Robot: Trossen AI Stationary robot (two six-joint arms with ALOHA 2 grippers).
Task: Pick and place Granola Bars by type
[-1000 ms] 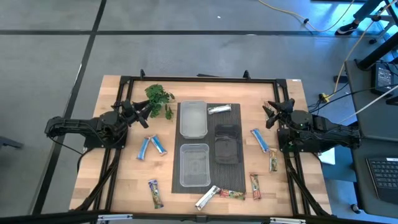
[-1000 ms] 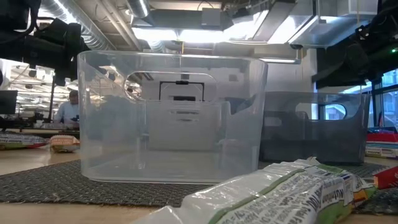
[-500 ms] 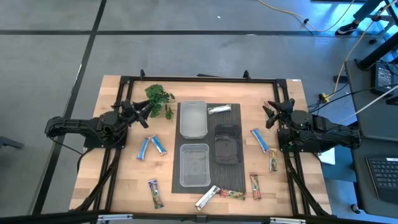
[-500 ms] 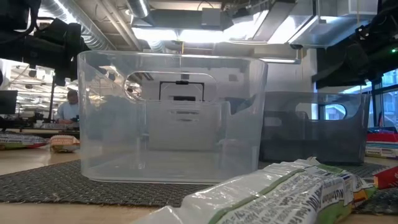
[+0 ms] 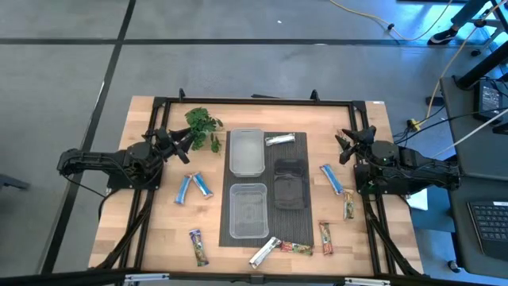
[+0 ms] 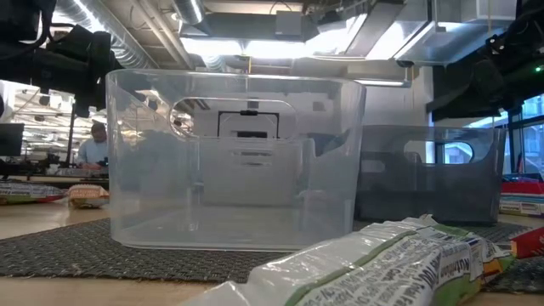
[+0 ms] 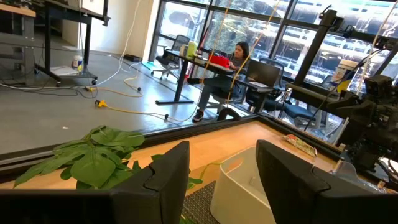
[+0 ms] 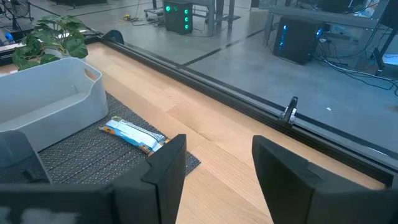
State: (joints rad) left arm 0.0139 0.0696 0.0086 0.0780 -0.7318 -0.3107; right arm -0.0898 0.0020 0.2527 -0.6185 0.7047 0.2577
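Pale wood of the counter (image 5: 159, 238) in the high view, with a dark woven mat (image 5: 300, 230) in the middle carrying two clear tubs (image 5: 247, 210) and one dark tub (image 5: 290, 183). Granola Bars (image 5: 195, 186) scattered all around: two blue ones lying as a pair near the left gripper (image 5: 179, 143), one blue bar (image 5: 331, 178) and a brown-green one (image 5: 348, 206) near the right gripper (image 5: 347, 144), a silver one (image 5: 279, 140) on the mat's far edge, several more along the near edge. No bar inside any tub yet. Leafy sprig (image 5: 202, 125) just beside the left gripper. Both arms resting at the counter's sides, holding nothing.

From the low view, a clear tub close up, empty, and a silver-green wrapper (image 6: 382, 259) in the foreground; no gripper visible.

From the left wrist view, fingers (image 7: 168, 171) apart with the sprig and a white-looking tub behind them, no bar between.

From the right wrist view, fingers (image 8: 166, 163) also apart, with the silver bar on the mat beyond, beside a tub.

Possible trouble from here: shiny flat wrappers probably slipping out of a shallow pinch; the two blue bars lying so near together, so maybe both caught at once; the sprig possibly brushed by the left arm when reaching.
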